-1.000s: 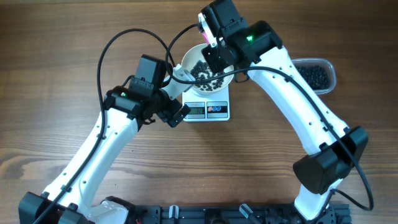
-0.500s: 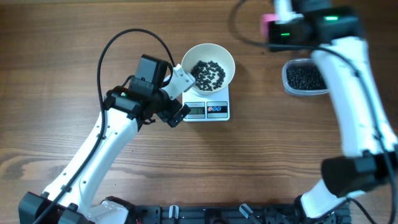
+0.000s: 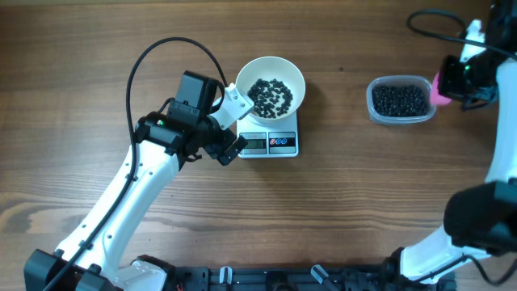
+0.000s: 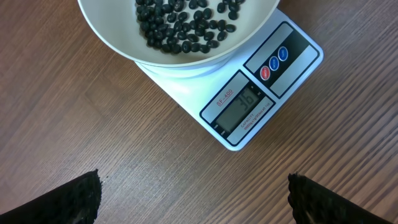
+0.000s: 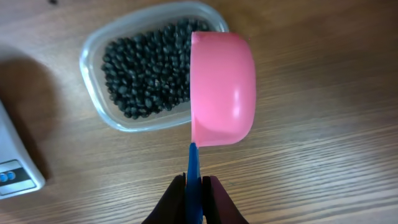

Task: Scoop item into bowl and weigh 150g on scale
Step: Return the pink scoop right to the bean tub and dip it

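Wooden tabletop (image 3: 97, 48), work in progress. Black beans (image 3: 271, 94) cover the floor of the white bowl (image 3: 279, 66), which stands on the scale (image 3: 289, 145). Its display shows a low two-digit figure, judged well short of target. More beans fill the clear tub (image 3: 371, 103), well apart to the right. Right gripper (image 5: 194, 183) is clamped on the blue handle of the pink scoop (image 5: 222, 87), poised at the tub's edge with its rounded back to the camera. Left gripper (image 4: 199, 199) gapes wide, empty, near the scale. Step in hand: reloading. Next: dip the scoop into the tub and lift it level.
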### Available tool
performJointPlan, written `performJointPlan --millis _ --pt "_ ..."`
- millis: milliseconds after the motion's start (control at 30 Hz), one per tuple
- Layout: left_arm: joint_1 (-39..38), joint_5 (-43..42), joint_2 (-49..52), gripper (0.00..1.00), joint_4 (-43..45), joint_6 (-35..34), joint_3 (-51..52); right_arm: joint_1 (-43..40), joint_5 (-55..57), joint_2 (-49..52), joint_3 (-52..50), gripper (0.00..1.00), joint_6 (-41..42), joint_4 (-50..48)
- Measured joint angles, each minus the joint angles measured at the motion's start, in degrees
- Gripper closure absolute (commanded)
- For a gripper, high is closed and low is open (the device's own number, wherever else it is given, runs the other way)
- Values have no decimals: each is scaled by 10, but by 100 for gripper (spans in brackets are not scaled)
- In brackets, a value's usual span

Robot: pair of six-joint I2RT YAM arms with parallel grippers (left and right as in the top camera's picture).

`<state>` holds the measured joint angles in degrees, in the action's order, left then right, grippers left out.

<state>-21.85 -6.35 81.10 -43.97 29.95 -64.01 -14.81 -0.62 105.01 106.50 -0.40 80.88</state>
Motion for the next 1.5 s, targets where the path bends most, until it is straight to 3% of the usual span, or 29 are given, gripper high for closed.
performJointPlan --millis 533,967,1167,1500 --pt "0 0 0 0 0 0 0 47 -25 120 -4 96 -14 -30" --pt "0 0 0 0 0 0 0 53 -121 140 -4 96 -70 -2" --pt "0 0 0 0 0 0 0 29 -148 140 -4 96 -89 14" --pt "0 0 0 0 0 0 0 -84 -271 140 -4 96 -136 36"
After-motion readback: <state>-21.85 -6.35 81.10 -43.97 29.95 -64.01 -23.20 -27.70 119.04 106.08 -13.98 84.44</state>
